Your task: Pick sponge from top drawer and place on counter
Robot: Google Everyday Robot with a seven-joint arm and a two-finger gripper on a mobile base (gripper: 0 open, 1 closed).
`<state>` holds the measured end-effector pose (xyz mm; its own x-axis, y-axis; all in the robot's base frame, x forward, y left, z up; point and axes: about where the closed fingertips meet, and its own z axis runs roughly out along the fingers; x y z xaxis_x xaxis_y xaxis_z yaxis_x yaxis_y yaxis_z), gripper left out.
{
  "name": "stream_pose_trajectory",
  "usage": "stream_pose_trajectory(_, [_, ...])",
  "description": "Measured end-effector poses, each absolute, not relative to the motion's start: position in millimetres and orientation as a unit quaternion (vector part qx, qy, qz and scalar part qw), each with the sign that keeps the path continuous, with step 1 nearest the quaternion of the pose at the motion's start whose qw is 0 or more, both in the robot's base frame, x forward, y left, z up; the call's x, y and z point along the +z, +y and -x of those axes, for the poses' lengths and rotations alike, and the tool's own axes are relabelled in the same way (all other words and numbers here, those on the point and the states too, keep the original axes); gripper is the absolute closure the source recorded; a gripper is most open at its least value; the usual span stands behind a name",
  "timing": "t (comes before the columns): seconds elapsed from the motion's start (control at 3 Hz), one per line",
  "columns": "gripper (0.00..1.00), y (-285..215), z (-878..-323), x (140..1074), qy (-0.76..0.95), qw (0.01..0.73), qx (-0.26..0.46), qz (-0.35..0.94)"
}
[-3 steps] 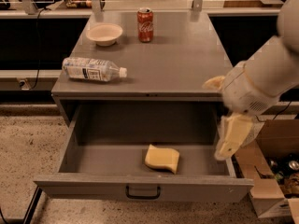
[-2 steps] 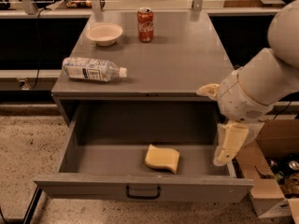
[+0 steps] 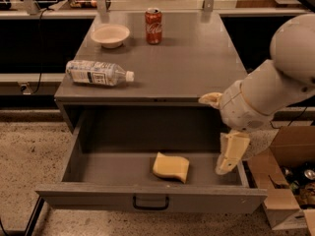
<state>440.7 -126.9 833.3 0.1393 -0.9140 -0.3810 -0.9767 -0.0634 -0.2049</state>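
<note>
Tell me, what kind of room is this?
Probably a robot test lab: a grey metal top drawer open, a cardboard box on the floor, the robot's claw above the drawer's right end.

This looks like a lab or workshop. The gripper [image 3: 212,134] hangs spread open over the right end of the top drawer [image 3: 147,191] of a plain grey metal counter [image 3: 197,65]. To its right sits a cardboard box [image 3: 283,203] of odds, below it is a speckled floor [image 3: 29,151], and far to its left a cable [image 3: 39,48].

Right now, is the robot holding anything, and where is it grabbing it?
Nothing. The gripper hangs above the open drawer, jaws apart; the sponge lies loose inside.
</note>
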Motion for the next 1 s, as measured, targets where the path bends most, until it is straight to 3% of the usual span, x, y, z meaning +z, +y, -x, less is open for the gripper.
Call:
stream_pose_trajectory(0.67, [0.32,-101,-463,766,0.642,0.194,0.098,0.736])
stream_pose_trajectory(1.0, [0.36,-103,-473,744,0.655,0.189,0.110,0.724])
